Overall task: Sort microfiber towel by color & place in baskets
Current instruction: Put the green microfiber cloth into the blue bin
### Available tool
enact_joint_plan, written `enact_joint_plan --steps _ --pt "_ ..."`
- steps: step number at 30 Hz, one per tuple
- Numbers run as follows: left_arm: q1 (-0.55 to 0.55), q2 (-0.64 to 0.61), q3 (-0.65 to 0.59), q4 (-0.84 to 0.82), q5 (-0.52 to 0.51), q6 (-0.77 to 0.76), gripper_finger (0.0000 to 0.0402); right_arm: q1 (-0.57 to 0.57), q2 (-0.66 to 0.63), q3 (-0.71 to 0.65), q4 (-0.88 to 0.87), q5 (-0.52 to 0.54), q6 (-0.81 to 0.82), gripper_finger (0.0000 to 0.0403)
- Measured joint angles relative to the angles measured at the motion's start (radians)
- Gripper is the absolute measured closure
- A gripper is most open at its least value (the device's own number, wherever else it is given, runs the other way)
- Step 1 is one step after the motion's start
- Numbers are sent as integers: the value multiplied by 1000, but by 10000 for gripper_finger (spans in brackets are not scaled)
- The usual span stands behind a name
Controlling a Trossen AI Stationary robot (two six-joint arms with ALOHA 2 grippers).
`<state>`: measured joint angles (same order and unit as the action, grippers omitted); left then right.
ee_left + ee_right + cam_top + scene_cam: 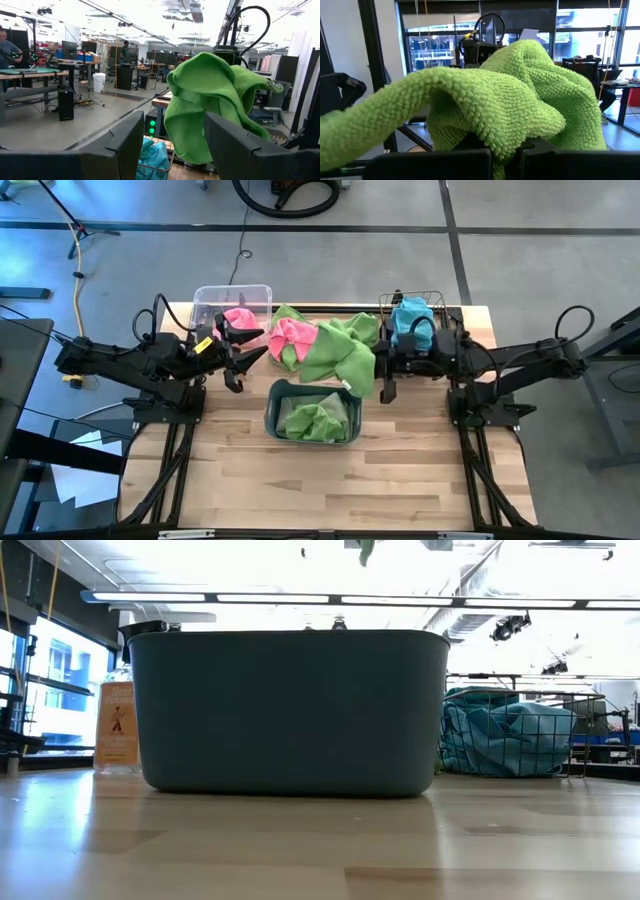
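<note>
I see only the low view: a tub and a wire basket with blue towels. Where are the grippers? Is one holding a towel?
Observer: Yes. The right gripper is shut on a green towel, near the tub's far right corner.
Operator: And the left one?
Observer: The left gripper is open and empty, beside the clear bin.
Operator: What is in that bin?
Observer: A pink towel.

A grey concrete floor (330, 255) crossed by dark lines surrounds the light wooden table (330, 480). Long ceiling light strips (330, 598) glow overhead. Beyond stand workbenches (30, 75), a white bin (99, 81) and large dark-framed windows (440, 50).
</note>
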<state>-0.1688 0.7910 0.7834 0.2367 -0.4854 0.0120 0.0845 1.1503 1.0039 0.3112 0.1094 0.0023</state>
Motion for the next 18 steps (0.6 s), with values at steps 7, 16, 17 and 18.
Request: enact_joint_plan --steps 7,16,17,18 --pt "0 0 0 0 0 0 209 -1 96 73 -98 0 127 403" --pt "0 0 0 0 0 25 209 -42 394 454 -724 3 329 403" --pt "0 0 0 0 0 28 209 -50 427 491 -779 -2 373 403" --pt "0 0 0 0 0 28 209 -57 457 525 -827 -10 425 403"
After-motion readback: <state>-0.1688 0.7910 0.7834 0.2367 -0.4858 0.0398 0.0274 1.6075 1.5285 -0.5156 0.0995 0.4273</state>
